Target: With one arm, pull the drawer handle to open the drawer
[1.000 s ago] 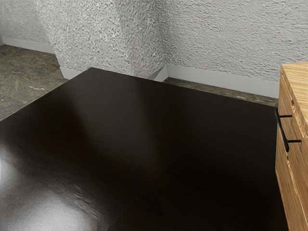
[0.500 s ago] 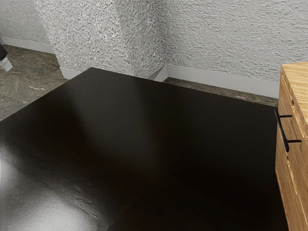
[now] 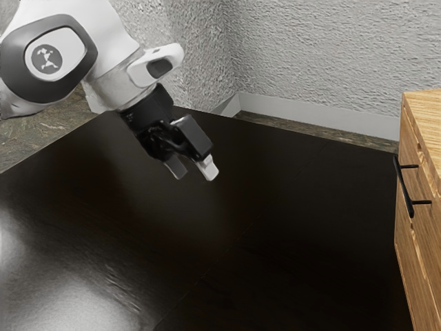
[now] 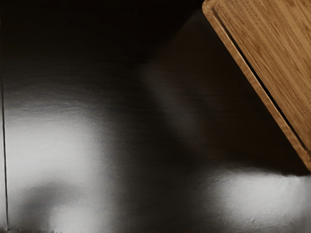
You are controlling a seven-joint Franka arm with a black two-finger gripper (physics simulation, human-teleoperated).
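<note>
A light wooden drawer cabinet (image 3: 422,207) stands at the exterior view's right edge on the dark table (image 3: 227,234). Its thin black handle (image 3: 407,187) sticks out from the front face, and the drawer front looks flush with the cabinet. My gripper (image 3: 194,167) hangs above the table's far left part, well to the left of the handle, tilted down toward the right. Its two fingers stand a little apart with nothing between them. In the wrist view the cabinet's wooden top (image 4: 272,58) lies ahead of my hand, over the glossy table (image 4: 97,145).
A rough white wall (image 3: 310,48) with a jutting corner column and a pale baseboard runs behind the table. Mottled stone floor (image 3: 34,110) shows beyond the table's far left edge. The glossy tabletop stretches between my hand and the cabinet.
My arm has swung in from the exterior view's upper left; half a second ago only a sliver showed at the left edge. The cabinet and its handle have not moved.
</note>
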